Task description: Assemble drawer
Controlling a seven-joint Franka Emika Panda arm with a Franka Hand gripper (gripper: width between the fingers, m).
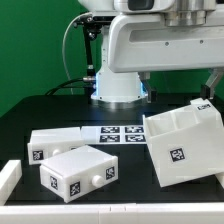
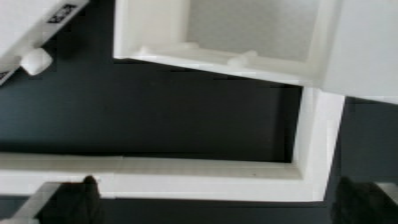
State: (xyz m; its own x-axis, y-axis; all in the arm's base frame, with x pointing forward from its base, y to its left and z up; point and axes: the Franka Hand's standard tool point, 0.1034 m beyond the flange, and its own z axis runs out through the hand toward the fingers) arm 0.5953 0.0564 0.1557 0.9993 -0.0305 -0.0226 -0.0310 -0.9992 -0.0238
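The fingers (image 2: 82, 200) stand wide apart in the wrist view, two dark tips with nothing clamped between them. Just under them runs the white rim of the frame around the work area. It turns a corner close to one fingertip, and the black tabletop (image 2: 160, 115) shows inside the angle. Whether the tips touch the rim I cannot tell. Past that rim one tray comes into the wrist view. It shows a small knob (image 2: 249, 58) on the wall facing the camera.

In the exterior view the casing (image 1: 190, 135) sits at the exterior view's right, turned askew to the tabletop's edge, its open side up and a square tag (image 1: 178, 155) on its near wall. It is tilted, not lying flat. The arm (image 1: 150, 45) reaches over it from the far side, and the fingers can be seen in this view.

The marker board (image 1: 120, 133) lies flat in the middle, just left of the casing. Well apart at the exterior view's left are the far tray (image 1: 55, 140) and the near tray (image 1: 82, 170), close together, each with a tag on its near face.
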